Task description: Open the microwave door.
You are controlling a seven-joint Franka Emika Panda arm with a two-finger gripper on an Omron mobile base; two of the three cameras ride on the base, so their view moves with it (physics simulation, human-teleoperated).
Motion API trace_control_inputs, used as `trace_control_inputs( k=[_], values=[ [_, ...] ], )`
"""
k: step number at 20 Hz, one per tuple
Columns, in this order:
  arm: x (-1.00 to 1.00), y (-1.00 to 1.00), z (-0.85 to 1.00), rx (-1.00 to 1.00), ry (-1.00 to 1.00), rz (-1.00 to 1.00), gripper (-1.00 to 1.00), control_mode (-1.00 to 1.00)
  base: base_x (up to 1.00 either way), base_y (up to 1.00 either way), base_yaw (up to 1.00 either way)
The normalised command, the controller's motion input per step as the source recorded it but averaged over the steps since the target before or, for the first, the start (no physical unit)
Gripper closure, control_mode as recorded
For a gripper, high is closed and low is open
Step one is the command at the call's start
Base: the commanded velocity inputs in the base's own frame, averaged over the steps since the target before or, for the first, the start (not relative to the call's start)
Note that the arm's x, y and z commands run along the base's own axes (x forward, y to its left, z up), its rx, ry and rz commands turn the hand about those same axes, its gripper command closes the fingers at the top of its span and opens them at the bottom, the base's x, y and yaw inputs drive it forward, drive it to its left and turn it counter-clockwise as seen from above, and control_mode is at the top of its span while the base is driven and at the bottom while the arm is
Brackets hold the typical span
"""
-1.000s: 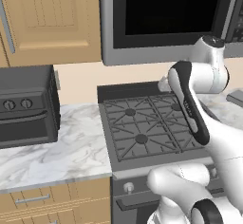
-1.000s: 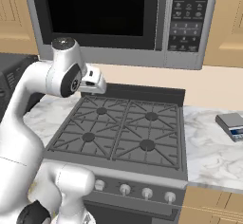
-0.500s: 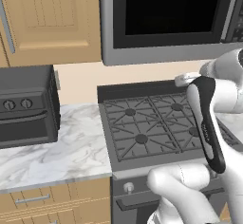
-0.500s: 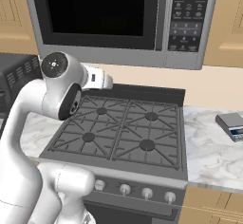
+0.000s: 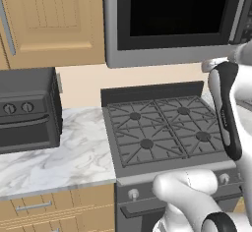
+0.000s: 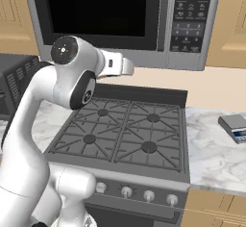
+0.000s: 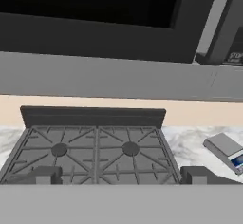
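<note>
A glossy white robot arm built of rounded, tube-like segments. Dark grey bands mark its joints, and a round dark grey cap with small pale screw dots covers one joint. A short white wrist block carries a small dark slot. The end effector has two small dark grey, blocky fingertips.

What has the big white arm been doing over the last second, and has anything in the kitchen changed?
The arm has swung: its elbow shifted only slightly, while the hand end rose toward the microwave door. The pincer grips nothing, its tips apart. The door stays shut; the toaster oven and the small scale haven't moved.
</note>
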Motion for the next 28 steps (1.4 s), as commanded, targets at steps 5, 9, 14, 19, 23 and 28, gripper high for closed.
trace_control_inputs(
  k=[5,9,14,19,23,28],
  values=[
    [0.0,-0.63,0.32,0.0,-0.06,-0.12,-1.0,-1.0,0.0,0.0,0.0],
    [0.0,-0.64,0.32,0.01,-0.05,-0.11,-1.0,-1.0,0.0,0.0,0.0],
    [0.0,-0.52,0.32,0.05,-0.06,-0.05,-1.0,-1.0,0.0,0.0,0.0],
    [0.0,-0.14,0.35,0.11,-0.19,0.01,-1.0,-1.0,0.0,0.0,0.0],
    [0.06,-0.03,0.17,0.12,-0.17,0.04,-1.0,-1.0,0.0,0.0,0.0],
    [0.27,-0.03,0.0,0.03,-0.13,0.06,-1.0,-1.0,0.0,0.0,0.0]
  ],
)
